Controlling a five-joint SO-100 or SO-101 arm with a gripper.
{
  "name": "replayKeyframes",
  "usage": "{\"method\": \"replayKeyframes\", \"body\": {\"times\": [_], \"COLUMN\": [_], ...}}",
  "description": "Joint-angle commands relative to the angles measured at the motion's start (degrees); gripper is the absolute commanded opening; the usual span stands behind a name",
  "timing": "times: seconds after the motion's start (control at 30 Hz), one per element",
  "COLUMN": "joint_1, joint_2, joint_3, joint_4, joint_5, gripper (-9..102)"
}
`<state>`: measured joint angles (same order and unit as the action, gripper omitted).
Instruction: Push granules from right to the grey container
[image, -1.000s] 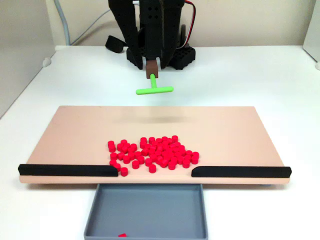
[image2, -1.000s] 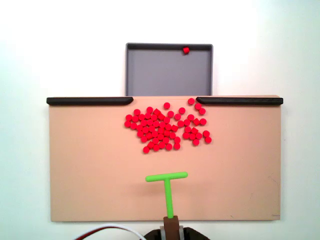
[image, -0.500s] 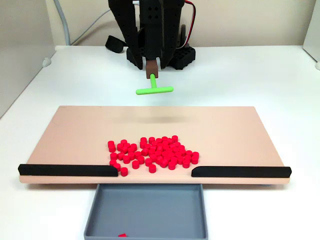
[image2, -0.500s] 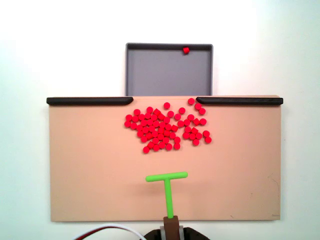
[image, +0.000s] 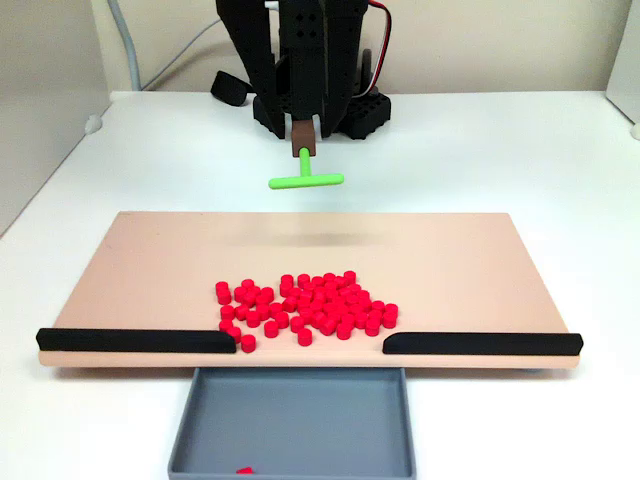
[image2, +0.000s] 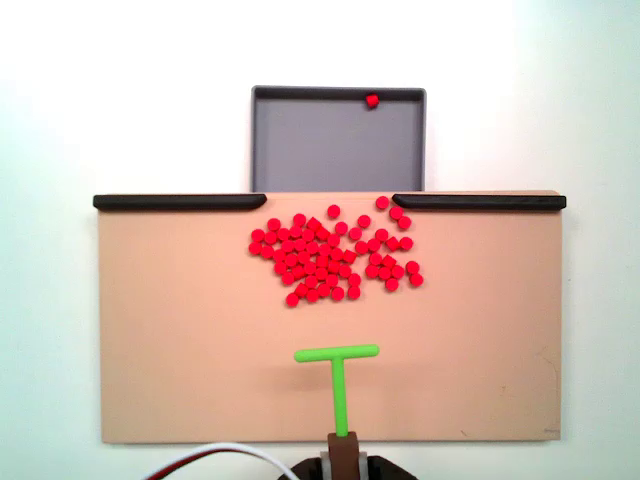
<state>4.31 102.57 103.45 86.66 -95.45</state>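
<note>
Beige board (image2: 180, 360) on white table (image: 480, 160)

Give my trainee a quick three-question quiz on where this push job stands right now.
1. True or false: the green stick is touching the granules.
2. How many granules lie in the grey container? A) none B) one C) about ten
3. Fill in: the container sits behind the gap between two black ____.

Key: 1 false, bare board separates them. 2 B, one by the far wall. 3 strips.
</note>
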Motion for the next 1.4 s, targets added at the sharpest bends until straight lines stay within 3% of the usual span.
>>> {"method": "replayKeyframes", "body": {"times": [0.0, 0.93, 1.1, 1.37], "joint_1": [-0.09, 3.6, 8.88, 19.95], "joint_2": [2.11, 1.32, 0.97, -0.53], "joint_3": [-0.18, -0.35, -1.05, -1.32], "joint_4": [0.0, -0.09, -0.7, -0.79], "joint_5": [0.7, -2.99, -12.3, -35.51], "gripper": [0, 0, 0, 0]}}
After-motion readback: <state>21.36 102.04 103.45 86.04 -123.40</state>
